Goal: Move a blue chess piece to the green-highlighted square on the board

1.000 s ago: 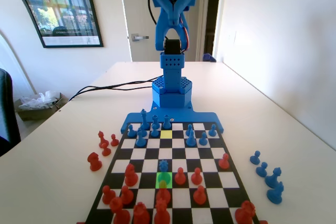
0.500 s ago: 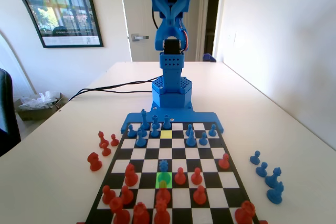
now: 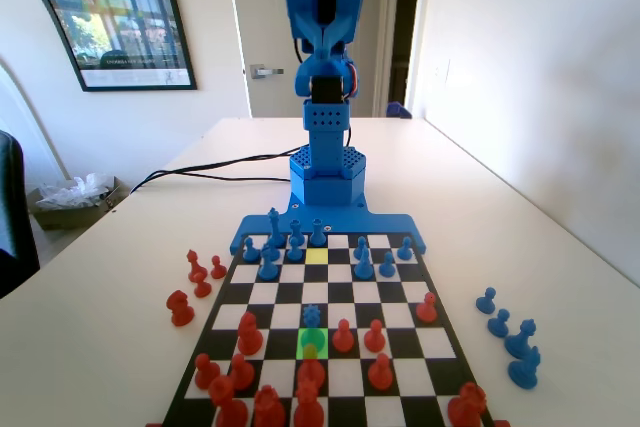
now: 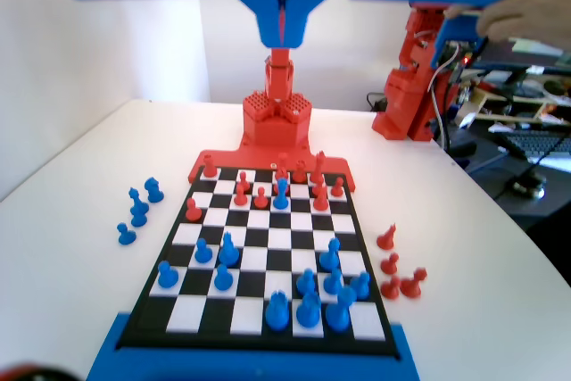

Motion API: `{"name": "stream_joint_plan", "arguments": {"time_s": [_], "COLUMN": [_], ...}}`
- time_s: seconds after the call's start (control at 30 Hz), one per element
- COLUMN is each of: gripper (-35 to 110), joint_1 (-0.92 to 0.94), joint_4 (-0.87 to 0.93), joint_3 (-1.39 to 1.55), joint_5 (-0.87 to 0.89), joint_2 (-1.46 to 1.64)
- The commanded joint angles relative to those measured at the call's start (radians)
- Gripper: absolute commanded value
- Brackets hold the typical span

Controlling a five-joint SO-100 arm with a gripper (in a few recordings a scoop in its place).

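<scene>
In the fixed view, we see the tall blue plastic chess piece with its knobby head (image 3: 312, 316) standing on the black-and-white chequered chessboard (image 3: 400, 292), at the far edge of the bright green-tinted square (image 3: 311, 339) or on the cell just beyond it; we cannot tell which. A red pawn (image 3: 310, 354) crowds the near edge of that green cell, and more red pawns flank it on both sides. We judge the move done or nearly so, with the blue arm raised high at the far end, well clear of the pieces. Captured blue pieces (image 3: 508, 332) lie on the table to the right and red ones (image 3: 195, 282) to the left. In the wrist view, the two-finger blue gripper (image 4: 283, 37) hangs from the top edge with its jaws pressed together and nothing between them, high above the board. The blue chess piece stands alone among the red ranks near the far end, a red pawn just behind it.
</scene>
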Motion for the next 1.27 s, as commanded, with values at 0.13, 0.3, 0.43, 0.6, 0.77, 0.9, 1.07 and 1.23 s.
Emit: {"name": "stream_joint_plan", "arguments": {"time_s": [0.13, 0.3, 0.43, 0.6, 0.77, 0.9, 1.07, 1.23], "gripper": [1, 1, 1, 1, 1, 1, 1, 1], "joint_1": [-0.018, -0.034, -0.037, -0.037, -0.037, -0.037, -0.037, -0.037], "joint_4": [-0.011, -0.017, -0.017, -0.017, -0.017, -0.017, -0.017, -0.017], "joint_3": [0.005, 0.006, 0.006, 0.006, 0.006, 0.006, 0.006, 0.006], "joint_5": [-0.014, -0.015, -0.017, -0.017, -0.017, -0.017, -0.017, -0.017], "joint_2": [0.029, 0.055, 0.055, 0.055, 0.055, 0.055, 0.055, 0.055]}}
